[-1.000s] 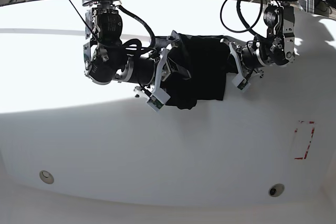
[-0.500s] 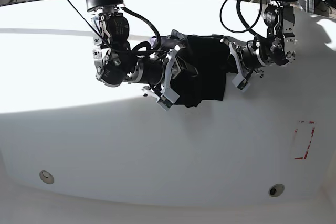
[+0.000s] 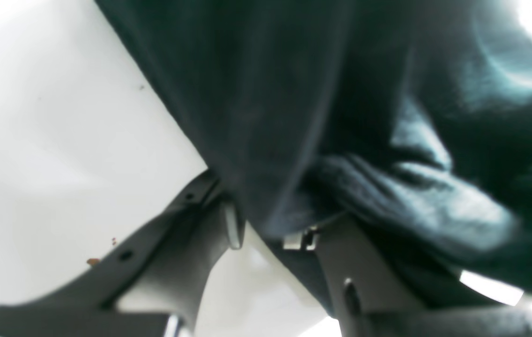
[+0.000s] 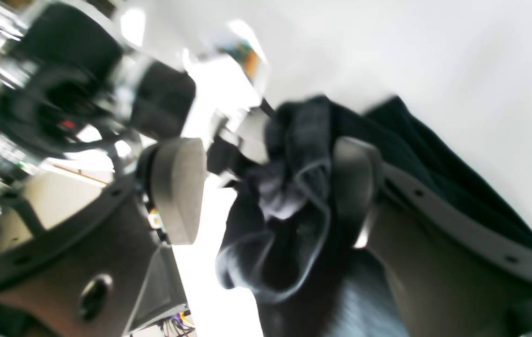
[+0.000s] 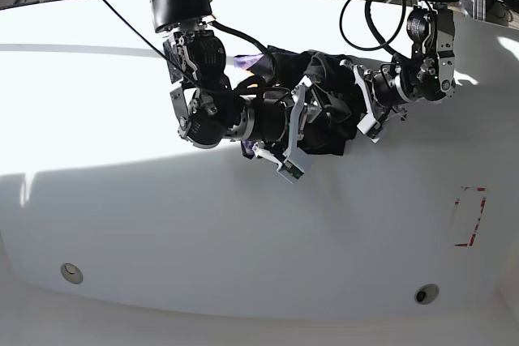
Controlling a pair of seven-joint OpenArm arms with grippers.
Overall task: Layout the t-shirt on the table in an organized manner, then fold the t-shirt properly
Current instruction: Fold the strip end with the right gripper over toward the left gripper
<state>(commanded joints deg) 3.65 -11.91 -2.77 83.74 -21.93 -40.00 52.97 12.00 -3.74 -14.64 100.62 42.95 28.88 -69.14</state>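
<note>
Your black t-shirt (image 5: 324, 107) sits bunched near the table's (image 5: 162, 232) far edge. Left gripper (image 3: 266, 236) pinches it; right gripper (image 4: 266, 187) is spread around a fold. All flattening and folding remains.

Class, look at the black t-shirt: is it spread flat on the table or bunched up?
Bunched up. The t-shirt lies as a crumpled bundle between the two claws, on the table.

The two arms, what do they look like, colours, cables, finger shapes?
Both arms are black with silver metal joints and looping black cables. The left gripper and right gripper carry white brackets near the wrist. Up close, the fingers are dark grey, with broad rounded pads.
</note>
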